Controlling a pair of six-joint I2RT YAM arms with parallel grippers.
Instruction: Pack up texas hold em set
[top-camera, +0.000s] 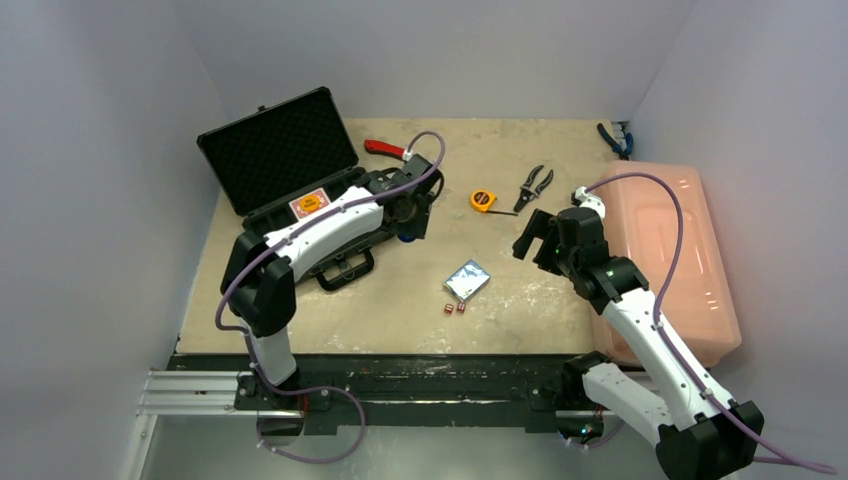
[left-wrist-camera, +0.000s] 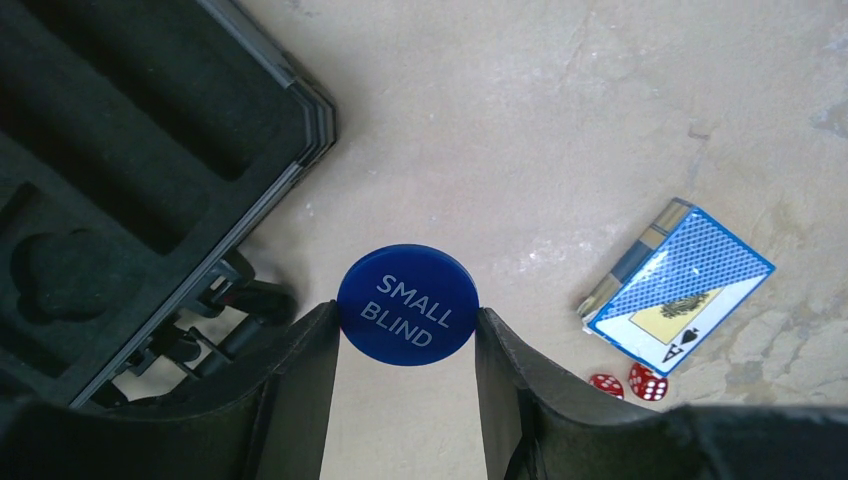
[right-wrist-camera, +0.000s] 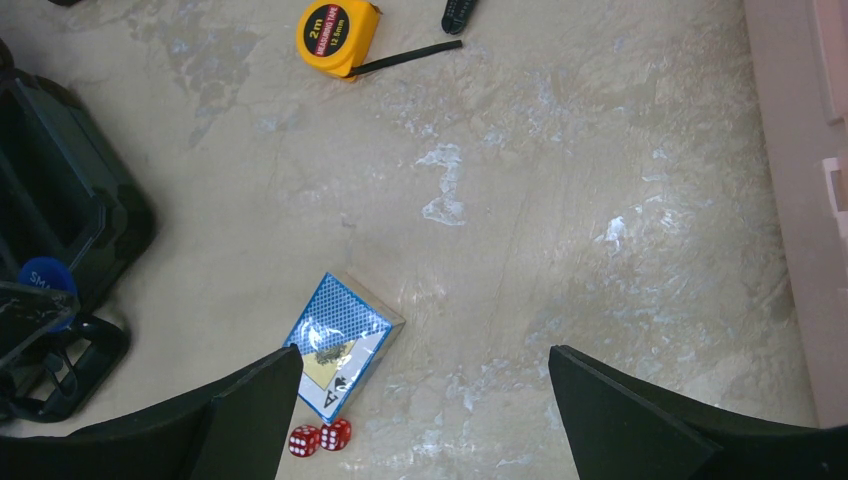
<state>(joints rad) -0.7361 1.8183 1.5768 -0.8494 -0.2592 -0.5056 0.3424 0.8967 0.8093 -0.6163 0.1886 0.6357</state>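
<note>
My left gripper (left-wrist-camera: 407, 318) is shut on a blue disc (left-wrist-camera: 407, 305) marked SMALL BLIND, held just off the right corner of the open black briefcase (left-wrist-camera: 120, 170). In the top view that gripper (top-camera: 408, 215) hangs by the case (top-camera: 280, 150), whose foam holds a red card deck (top-camera: 310, 204). A blue card deck (top-camera: 467, 279) lies mid-table with two tiny red dice (top-camera: 454, 308) beside it. From the right wrist, deck (right-wrist-camera: 340, 340) and dice (right-wrist-camera: 320, 438) sit near the left finger. My right gripper (right-wrist-camera: 425, 375) is open and empty, above the table right of the deck (top-camera: 540, 240).
A yellow tape measure (top-camera: 483, 200) and black pliers (top-camera: 534, 186) lie behind the deck. A red-handled tool (top-camera: 384, 148) sits beside the case lid. A large pink bin (top-camera: 672, 250) fills the right side, with blue-handled pliers (top-camera: 612, 140) behind it.
</note>
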